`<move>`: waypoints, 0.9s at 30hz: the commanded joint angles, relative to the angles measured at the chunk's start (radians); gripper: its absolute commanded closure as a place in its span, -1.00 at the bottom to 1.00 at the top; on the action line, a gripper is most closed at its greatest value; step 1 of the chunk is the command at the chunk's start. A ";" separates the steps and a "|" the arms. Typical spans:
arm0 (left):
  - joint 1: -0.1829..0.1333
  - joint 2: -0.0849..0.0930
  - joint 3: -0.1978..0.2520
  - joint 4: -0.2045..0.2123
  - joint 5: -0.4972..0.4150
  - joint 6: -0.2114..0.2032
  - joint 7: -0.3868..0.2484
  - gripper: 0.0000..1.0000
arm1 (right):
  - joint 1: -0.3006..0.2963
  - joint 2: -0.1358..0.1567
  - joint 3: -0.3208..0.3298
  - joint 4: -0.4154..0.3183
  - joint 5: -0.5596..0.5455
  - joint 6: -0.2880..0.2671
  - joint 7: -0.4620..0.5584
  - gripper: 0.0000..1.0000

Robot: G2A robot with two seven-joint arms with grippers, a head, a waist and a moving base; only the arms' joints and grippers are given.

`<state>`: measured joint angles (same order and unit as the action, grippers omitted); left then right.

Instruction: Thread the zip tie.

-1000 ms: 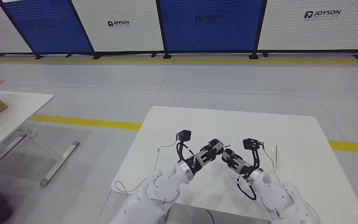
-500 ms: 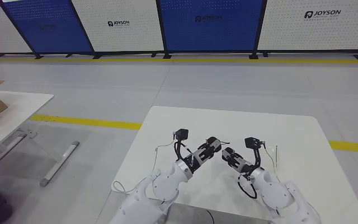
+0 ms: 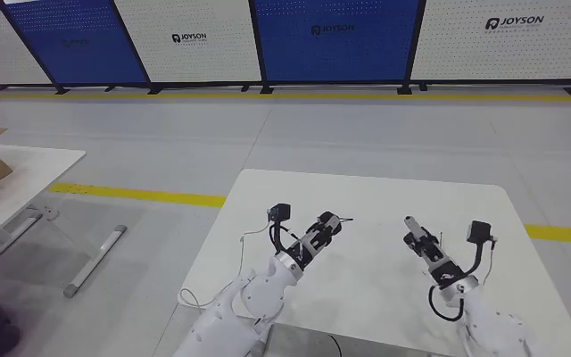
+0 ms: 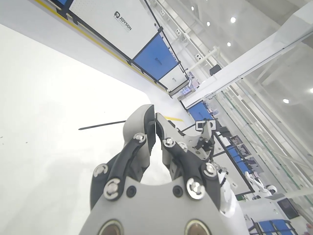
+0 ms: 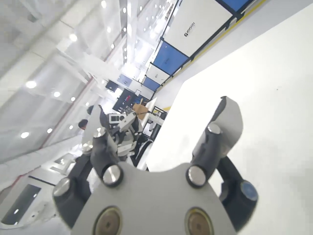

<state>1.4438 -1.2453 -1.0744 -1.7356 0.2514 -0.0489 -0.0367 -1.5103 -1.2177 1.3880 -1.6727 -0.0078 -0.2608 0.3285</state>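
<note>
The left fingers (image 4: 154, 120) were pressed together at their tips, pinching the black zip tie (image 4: 102, 124). From the pinch a straight, thin length of the tie ran out to one side and ended in a pointed tip, held in the air above the white surface (image 4: 49, 74). What the tie did on the other side of the fingers could not be made out, nor whether its head lay inside the pinch.

Farther off, well apart from the tie and across bare surface, the right fingers (image 3: 411, 223) were spread wide with nothing between them.

Judging by this, the tail had not yet been passed through the head, and threading would need both sets of fingers at the tie. To do it well, the right fingers would probably best take the tail just behind its tip, so that the thin strip would not bow when pushed. The left fingers should keep their pinch firm and steady, with the head's slot turned toward the tip. The tail should then go in straight along the slot's line, ribbed side facing the pawl. A skewed feed would likely buckle the strip or let it slip past the head.
</note>
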 commanded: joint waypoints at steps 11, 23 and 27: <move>0.013 0.001 -0.011 -0.001 -0.042 -0.013 -0.022 1.00 | -0.016 0.001 0.027 -0.004 0.085 -0.009 0.021 -1.00; 0.015 -0.010 -0.012 0.020 0.002 0.048 0.141 1.00 | -0.033 -0.006 0.124 0.001 0.270 0.058 -0.141 -1.00; 0.015 -0.011 -0.012 0.020 -0.007 0.054 0.145 1.00 | -0.035 -0.005 0.134 0.003 0.279 0.077 -0.139 -1.00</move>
<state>1.4593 -1.2565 -1.0867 -1.7151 0.2434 0.0059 0.1096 -1.5460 -1.2231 1.5226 -1.6696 0.2718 -0.1838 0.1887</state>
